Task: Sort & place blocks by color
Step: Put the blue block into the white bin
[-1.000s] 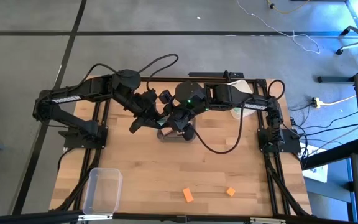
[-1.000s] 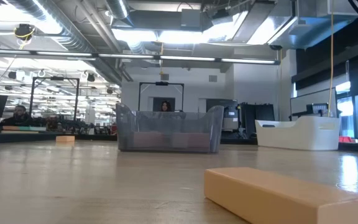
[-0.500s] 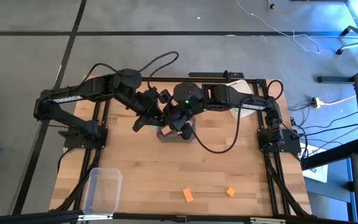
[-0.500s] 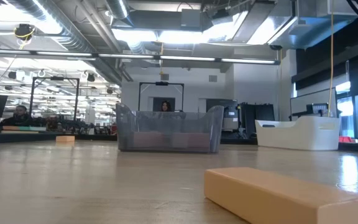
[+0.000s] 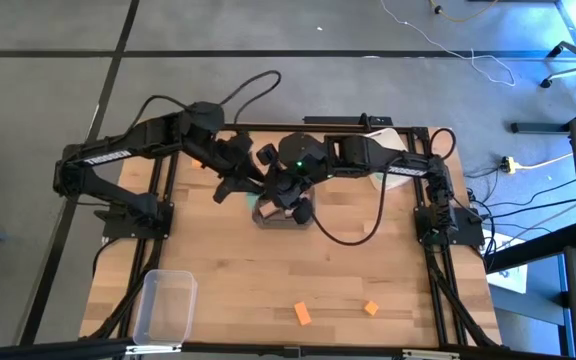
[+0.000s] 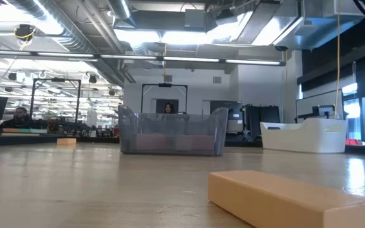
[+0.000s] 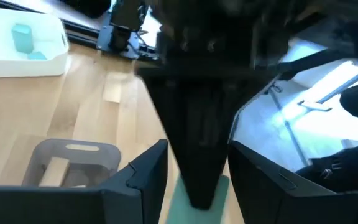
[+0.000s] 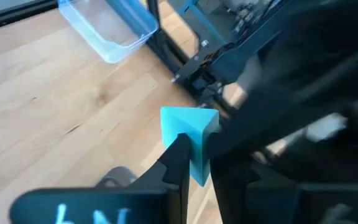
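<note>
My two grippers meet above the table's middle, just left of the grey bin (image 5: pixel 286 214). My right gripper (image 5: pixel 278 195) (image 8: pixel 197 158) is shut on a teal block (image 8: pixel 188 127). My left gripper (image 5: pixel 246 188) (image 7: pixel 197 152) is open, and its fingers stand on either side of that teal block (image 7: pixel 197 202) and of the right gripper's dark fingers. Whether they touch the block, I cannot tell. The grey bin (image 7: pixel 73 163) holds tan blocks (image 7: pixel 51 171). Two orange blocks (image 5: pixel 303 314) (image 5: pixel 371 308) lie flat near the table's near edge. My right gripper pinches the teal block between its two fingers, one finger (image 8: pixel 178 160) lying against the block's lower part (image 8: pixel 194 168). The block is lifted clear of the table and sticks out beyond the fingertips. The far side of the hold is hidden by my left arm.
A white bin (image 7: pixel 17 53) (image 6: pixel 303 136) with teal blocks (image 7: pixel 22 37) stands toward the table's far right. A clear bin (image 5: pixel 163 303) (image 8: pixel 107 25) sits at the near left corner. An orange block (image 7: pixel 112 87) lies on the table beyond and to the left of the grey bin. Another block (image 6: pixel 284 196) lies close to the low camera.
My left gripper has drawn a little toward the table's far edge, and the left arm's elbow has swung that way too. My right gripper has stayed almost in place over the grey bin.
</note>
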`<state>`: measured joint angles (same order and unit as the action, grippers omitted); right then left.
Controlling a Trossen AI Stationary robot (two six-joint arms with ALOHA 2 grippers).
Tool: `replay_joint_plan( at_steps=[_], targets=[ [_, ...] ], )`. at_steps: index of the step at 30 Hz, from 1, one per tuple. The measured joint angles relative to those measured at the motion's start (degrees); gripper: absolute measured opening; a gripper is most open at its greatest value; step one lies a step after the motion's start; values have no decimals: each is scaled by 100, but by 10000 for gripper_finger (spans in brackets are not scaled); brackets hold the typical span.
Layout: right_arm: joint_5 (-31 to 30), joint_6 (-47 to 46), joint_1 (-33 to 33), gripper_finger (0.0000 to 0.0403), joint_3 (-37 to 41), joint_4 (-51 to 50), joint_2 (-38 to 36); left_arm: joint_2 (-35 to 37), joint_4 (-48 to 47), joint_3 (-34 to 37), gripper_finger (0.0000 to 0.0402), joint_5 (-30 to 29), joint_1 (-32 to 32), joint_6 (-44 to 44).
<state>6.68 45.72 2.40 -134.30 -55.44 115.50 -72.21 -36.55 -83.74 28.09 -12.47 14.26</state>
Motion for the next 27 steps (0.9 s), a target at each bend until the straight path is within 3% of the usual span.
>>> replay_joint_plan(
  at_steps=[5, 14, 20, 27],
  targets=[
    [-193, -2, 16, 53, 3, -186, 0, 204, -200, -8, 157, 215, -205, -17],
    [-305, -45, 10, 53, 3, -360, 0, 459, -520, -9, 157, 10, -559, -428],
    [-1371, -284, -42, 54, 3, -676, -7, 511, -1081, 4, 157, -648, -638, -607],
    [-1569, -818, -288, 54, 3, -1043, -9, 589, -1206, 9, 157, -851, -645, -849]
  ],
)
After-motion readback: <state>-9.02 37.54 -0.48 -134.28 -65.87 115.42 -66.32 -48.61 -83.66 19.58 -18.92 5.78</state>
